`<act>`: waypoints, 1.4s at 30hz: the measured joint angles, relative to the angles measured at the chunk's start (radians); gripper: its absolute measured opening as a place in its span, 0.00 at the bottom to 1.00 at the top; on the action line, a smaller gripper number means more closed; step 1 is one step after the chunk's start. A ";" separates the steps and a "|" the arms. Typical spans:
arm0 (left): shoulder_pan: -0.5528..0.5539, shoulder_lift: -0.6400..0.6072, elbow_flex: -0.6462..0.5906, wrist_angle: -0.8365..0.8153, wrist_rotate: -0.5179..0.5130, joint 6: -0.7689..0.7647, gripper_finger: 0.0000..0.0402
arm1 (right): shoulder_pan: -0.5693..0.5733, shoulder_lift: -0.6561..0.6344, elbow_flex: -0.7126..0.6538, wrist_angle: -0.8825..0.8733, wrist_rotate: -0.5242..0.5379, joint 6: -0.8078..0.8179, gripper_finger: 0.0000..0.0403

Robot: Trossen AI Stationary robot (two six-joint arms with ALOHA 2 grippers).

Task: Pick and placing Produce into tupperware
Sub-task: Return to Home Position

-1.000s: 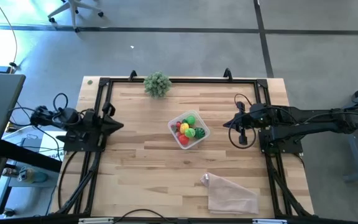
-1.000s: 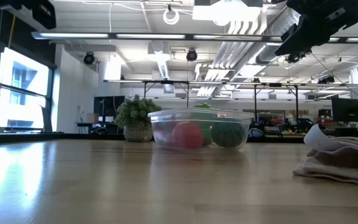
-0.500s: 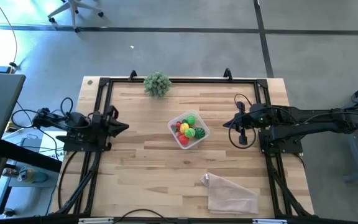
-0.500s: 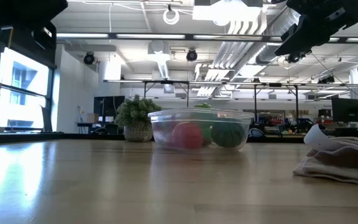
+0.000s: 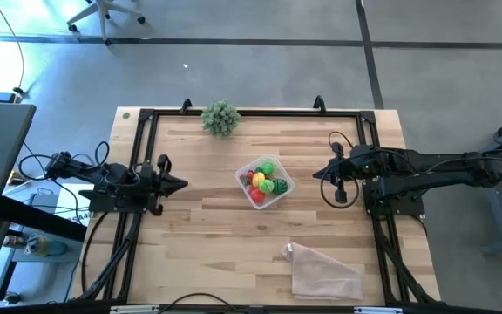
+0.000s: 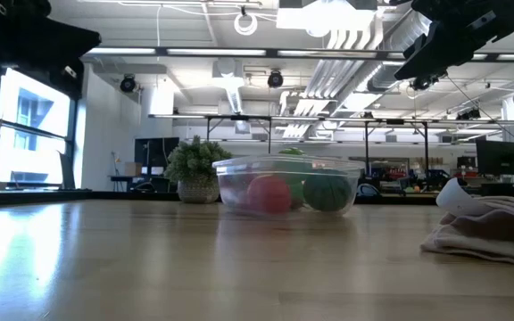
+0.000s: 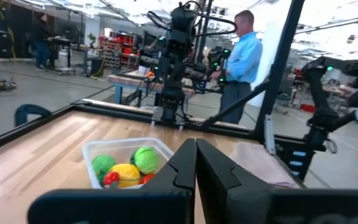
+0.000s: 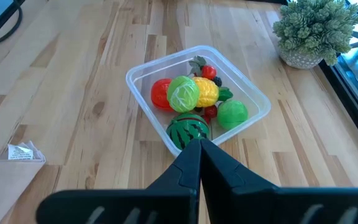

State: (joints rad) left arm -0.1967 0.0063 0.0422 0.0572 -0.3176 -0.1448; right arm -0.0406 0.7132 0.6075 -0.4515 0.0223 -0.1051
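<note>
Left tool (image 5: 182, 184), closed like the right tool (image 5: 315, 174), has edged inward, well apart from the tupperware (image 5: 265, 181).

Colour log: tub contents and surroundings.
Tub (image 8: 143, 70) clear, no tint. Inside it: melon ball (image 8: 188, 130) dark green with darker stripes; cabbage ball (image 8: 183, 93) pale green with lighter veins; plain ball (image 8: 232, 114) bright green; 1 red fruit (image 8: 160, 93); 1 yellow piece (image 8: 207, 92); cherry (image 8: 208, 72) red. Table (image 8: 73, 93) light wood in pale and tan plank stripes. Leafy clump (image 8: 316, 25) grey-green, in a white pot (image 8: 300, 59). Cloth pale pinkish-beige. Left gripper (image 7: 196, 144) and right gripper (image 8: 200, 144) black.
</note>
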 joint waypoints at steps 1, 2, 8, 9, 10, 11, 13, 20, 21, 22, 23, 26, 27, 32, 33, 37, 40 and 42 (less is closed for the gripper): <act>0.000 0.000 0.000 -0.003 -0.009 0.005 0.00 | 0.000 0.000 0.000 0.000 0.000 0.000 0.00; 0.000 0.000 0.000 -0.005 -0.015 0.006 0.00 | 0.000 0.000 0.000 0.000 0.000 0.000 0.00; 0.000 0.000 0.000 -0.006 -0.015 0.007 0.00 | 0.000 0.000 0.000 0.000 0.000 0.000 0.00; 0.000 0.000 0.000 -0.006 -0.015 0.007 0.00 | 0.000 0.000 0.000 0.000 0.000 0.000 0.00; 0.000 0.000 0.000 -0.006 -0.015 0.007 0.00 | 0.000 0.000 0.000 0.001 0.000 0.000 0.00; 0.000 0.000 0.000 -0.006 -0.015 0.008 0.00 | 0.000 0.000 0.000 0.004 0.000 0.000 0.00; 0.000 0.000 0.000 -0.006 -0.015 0.009 0.00 | 0.000 0.000 0.000 0.014 0.000 0.011 0.00; 0.000 0.000 0.000 -0.006 -0.016 0.009 0.00 | 0.000 0.000 0.000 0.205 0.000 0.154 0.00; 0.000 0.000 0.000 -0.006 -0.016 0.009 0.00 | 0.000 0.000 0.000 0.245 0.000 0.154 0.00; 0.000 0.000 0.000 -0.006 -0.016 0.009 0.00 | 0.000 0.000 0.000 0.279 0.000 0.156 0.00; 0.000 0.000 0.000 -0.007 -0.016 0.009 0.00 | 0.000 0.000 0.000 0.299 0.000 0.169 0.00; 0.000 0.000 0.000 -0.007 -0.016 0.009 0.00 | 0.000 0.000 0.000 0.312 0.000 0.245 0.00; 0.000 0.000 0.000 -0.007 -0.016 0.009 0.00 | 0.000 0.000 0.000 0.323 0.001 0.249 0.00; 0.000 0.000 0.000 -0.007 -0.016 0.009 0.00 | -0.023 -0.025 0.042 0.357 -0.059 0.201 0.00; 0.000 0.000 0.000 -0.007 -0.016 0.009 0.00 | -0.029 -0.042 0.065 0.350 -0.079 0.181 0.00; 0.000 0.000 0.000 -0.007 -0.016 0.009 0.00 | -0.046 -0.150 0.148 0.286 -0.100 0.134 0.00; 0.000 0.000 0.000 -0.007 -0.016 0.009 0.00 | -0.047 -0.264 0.146 0.278 -0.095 0.114 0.00; 0.000 0.000 0.000 -0.007 -0.016 0.009 0.00 | -0.046 -0.344 0.117 0.283 -0.062 0.122 0.00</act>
State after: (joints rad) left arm -0.1967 0.0061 0.0422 0.0505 -0.3340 -0.1360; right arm -0.0869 0.3690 0.7247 -0.1686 -0.0398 0.0165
